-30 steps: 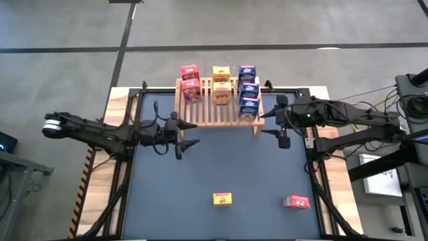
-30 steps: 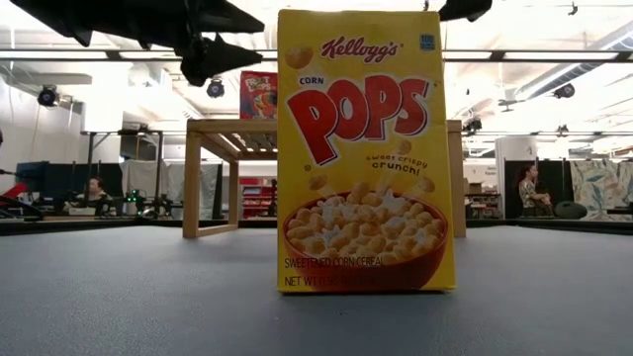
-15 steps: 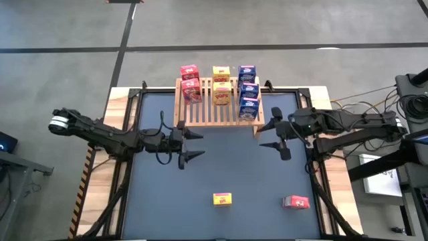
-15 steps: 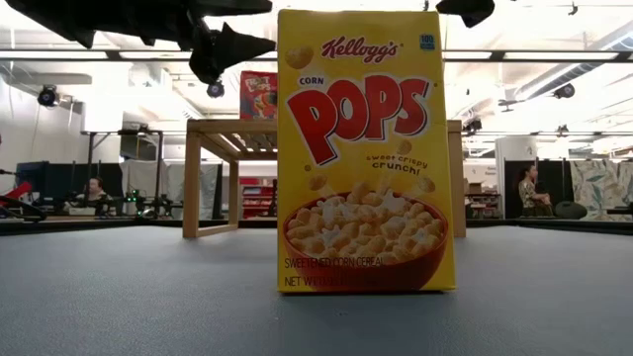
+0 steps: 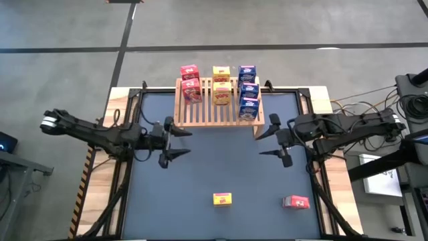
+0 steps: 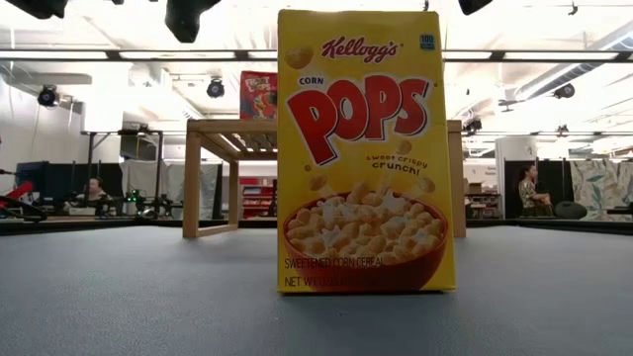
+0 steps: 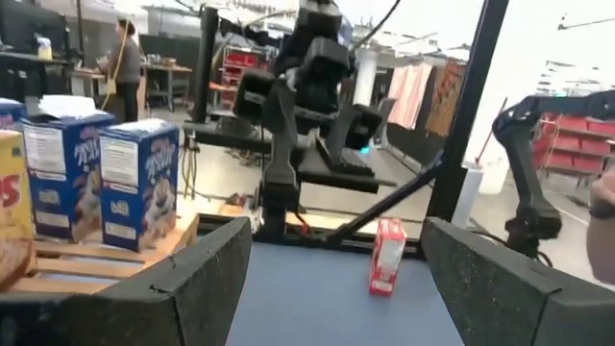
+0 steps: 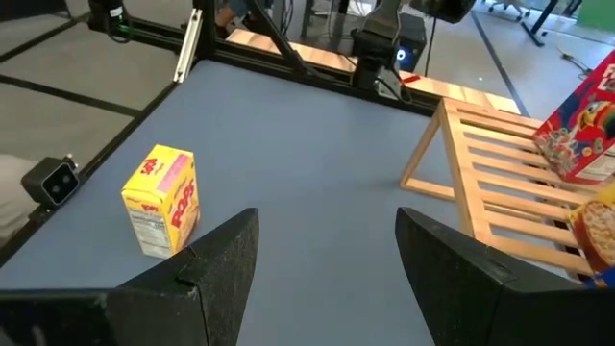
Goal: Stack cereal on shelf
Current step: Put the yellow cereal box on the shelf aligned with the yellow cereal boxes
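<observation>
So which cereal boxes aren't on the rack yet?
Two: the yellow box and the red box, both on the mat near the front edge; the other seven sit on the wooden rack.

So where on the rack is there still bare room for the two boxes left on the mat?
The wooden rack has free slats along its near edge, in front of the red boxes and the yellow boxes. The right column of blue boxes is crowded, reaching almost to the near edge. The mat between rack and yellow box is bare.

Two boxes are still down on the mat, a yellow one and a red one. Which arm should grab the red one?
Right. The red box lies on the right gripper's side, while the left gripper hangs across the mat, nearer the yellow box. Both are open and empty.
</observation>
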